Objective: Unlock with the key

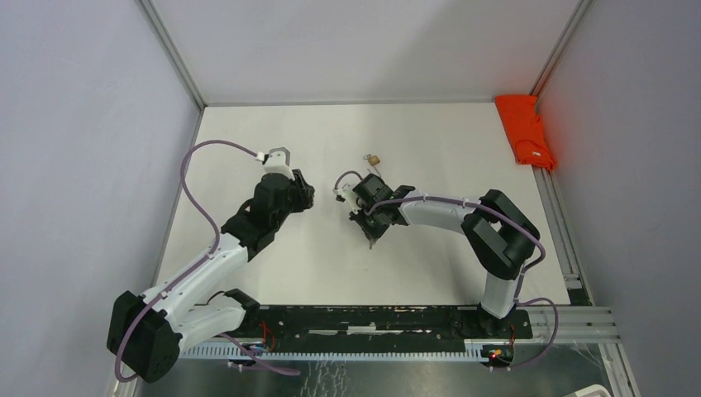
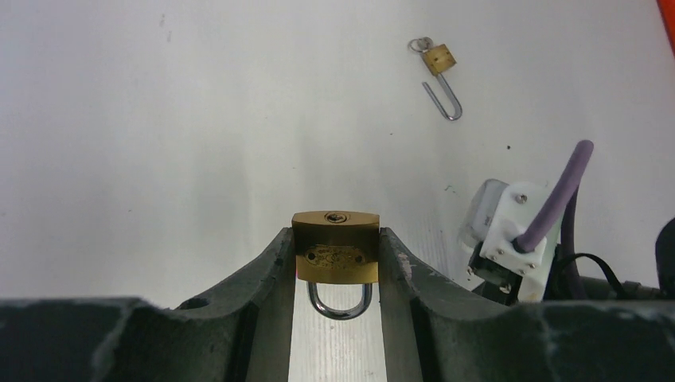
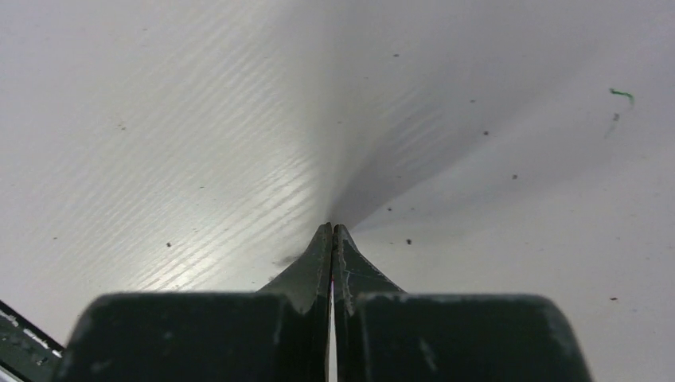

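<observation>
Jaws of the left gripper (image 2: pixel 336 235) stood partly open and clamped a brass padlock (image 2: pixel 335 255) by its two flat sides, one dark finger (image 2: pixel 269 274) against each. In the left wrist view the lock sat near the fingertips with its keyhole end tilted up into the camera's view and its steel shackle, closed, hanging back between the fingers. Beneath it lay the white table (image 1: pixel 430 141).

Right of it, the right gripper (image 3: pixel 331 231) was pressed fully together, its fingertips (image 3: pixel 314 267) meeting in a point just above the tabletop. Whether a key was pinched between them could not be told; none showed in the right wrist view. From above, the right gripper (image 1: pixel 370 234) pointed down at the table near its middle, and the left gripper (image 1: pixel 304 192) faced it from the left, the two near each other but apart.

Farther back on the table lay a second padlock (image 2: pixel 439 60), smaller, its shackle swung open and a metal ring (image 2: pixel 419 44) touching its body. From above it sat just behind the right wrist (image 1: pixel 364 192).

A red cloth (image 1: pixel 526 131) was bunched at the table's far right edge, well apart from both arms.
</observation>
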`<state>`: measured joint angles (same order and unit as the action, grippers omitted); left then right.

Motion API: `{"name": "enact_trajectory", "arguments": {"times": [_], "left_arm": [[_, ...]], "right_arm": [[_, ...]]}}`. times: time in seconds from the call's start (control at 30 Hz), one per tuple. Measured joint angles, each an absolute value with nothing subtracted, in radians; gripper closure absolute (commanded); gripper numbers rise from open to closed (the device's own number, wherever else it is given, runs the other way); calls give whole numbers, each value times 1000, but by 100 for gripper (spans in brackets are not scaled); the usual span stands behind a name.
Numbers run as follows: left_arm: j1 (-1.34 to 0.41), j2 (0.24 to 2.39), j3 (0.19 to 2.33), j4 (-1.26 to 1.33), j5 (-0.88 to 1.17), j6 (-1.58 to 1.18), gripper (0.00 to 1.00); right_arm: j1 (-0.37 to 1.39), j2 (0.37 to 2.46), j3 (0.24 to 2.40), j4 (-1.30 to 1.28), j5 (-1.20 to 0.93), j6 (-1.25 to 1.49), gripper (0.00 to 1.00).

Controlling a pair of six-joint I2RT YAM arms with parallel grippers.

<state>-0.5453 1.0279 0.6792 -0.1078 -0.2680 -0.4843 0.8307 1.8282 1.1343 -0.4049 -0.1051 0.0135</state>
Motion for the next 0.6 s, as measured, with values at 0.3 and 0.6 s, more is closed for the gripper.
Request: {"name": "enact_trajectory", "arguments": {"times": [0.3, 0.6], "left_arm": [[-546, 1001, 675, -150, -315, -484, 98], [-546, 994, 671, -156, -313, -484, 98]], "right_arm": [[858, 1830, 1122, -393, -134, 26, 100], [857, 1782, 1058, -369, -135, 34, 99]]}}
